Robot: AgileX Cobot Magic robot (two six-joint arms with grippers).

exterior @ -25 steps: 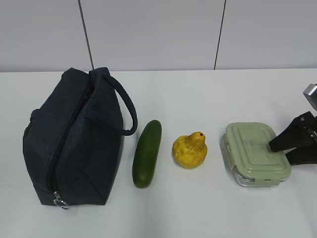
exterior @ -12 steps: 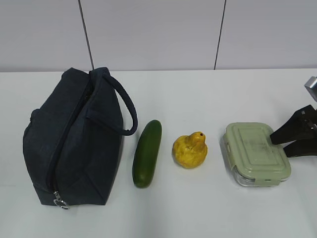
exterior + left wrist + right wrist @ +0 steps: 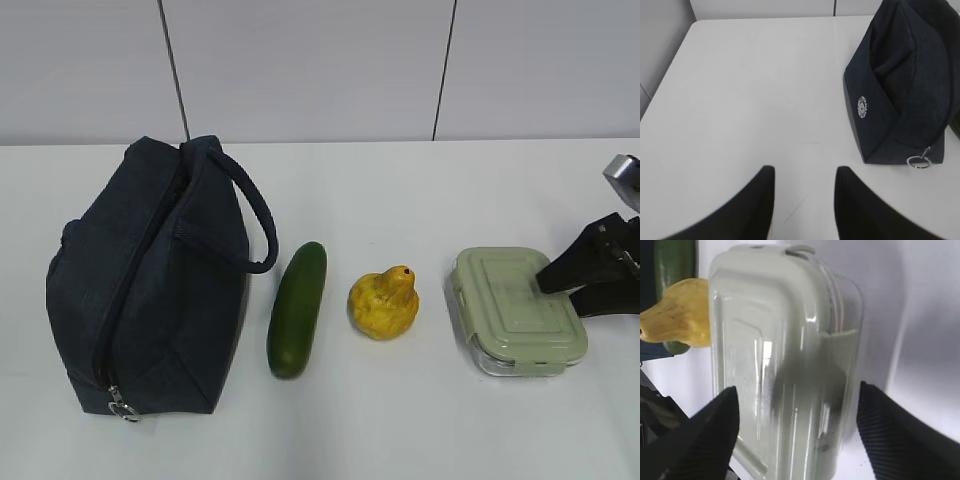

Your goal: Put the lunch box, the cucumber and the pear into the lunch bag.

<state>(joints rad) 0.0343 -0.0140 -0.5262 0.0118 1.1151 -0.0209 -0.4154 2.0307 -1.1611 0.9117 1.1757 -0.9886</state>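
Lunch box [image 3: 517, 310] on table [image 3: 400, 200], right side; long axis runs near-to-far, sage lid up. Right gripper [image 3: 575, 290] jaws spread wide, straddling box's right end, not clamping. Pear [image 3: 384, 303] left of box, top pointing away and right. Cucumber [image 3: 297, 308] next, lengthwise near-to-far. Bag [image 3: 150, 280] far left; round emblem unreadable. Left gripper [image 3: 804, 200] partly parted, empty.

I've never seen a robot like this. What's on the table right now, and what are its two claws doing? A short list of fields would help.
lunch bag: upright, far left, zipper looks open
cucumber: lying beside the bag
pear: between cucumber and box
lunch box: at right, lid on, resting on the table
right gripper: open, fingers either side of the box
left gripper: part open, holding nothing, near the bag
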